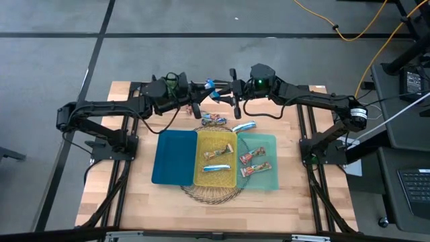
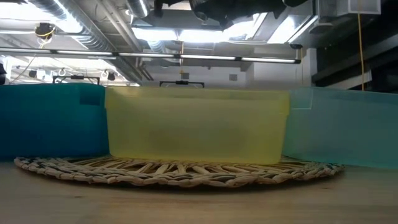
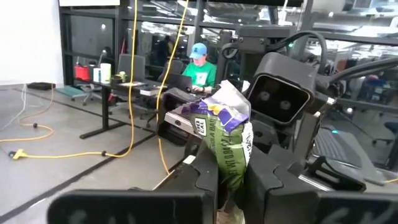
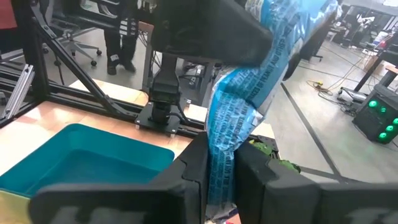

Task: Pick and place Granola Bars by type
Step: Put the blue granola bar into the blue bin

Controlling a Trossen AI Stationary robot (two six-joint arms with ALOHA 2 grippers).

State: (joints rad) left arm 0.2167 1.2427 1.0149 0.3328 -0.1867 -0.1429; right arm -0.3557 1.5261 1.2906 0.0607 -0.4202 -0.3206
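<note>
Above the table's far middle, one blue-white granola bar (image 1: 209, 84) is held up between my two grippers. My left gripper (image 3: 227, 168) comes from the table's left and is shut on it. The face of the bar seen in this gripper's wrist view carries green and purple print. My right gripper (image 4: 221, 162) comes from the right and is also shut on the bar (image 4: 233, 118). Several loose bars (image 1: 213, 121) (image 1: 243, 126) lie flat on the table behind three trays. My left gripper pinches the bar between its two fingers near one end (image 3: 231, 155), coming roughly level from the table's left. The wrapper stands up out of the fingers, clear of the table. My right gripper pinches the same bar near its other end (image 4: 222, 146) between its two fingers, coming roughly level from the table's right. The wrapper runs from these fingers to the left gripper's dark body (image 4: 211, 31), lifted clear.
Three trays stand side by side on a woven mat (image 1: 215, 195): blue (image 1: 173, 156), yellow (image 1: 216, 138) with two bars, and pale green (image 1: 269, 142) with red-brown bars. Bare wood lies near the front edge. A person sits at a desk beyond the table.
</note>
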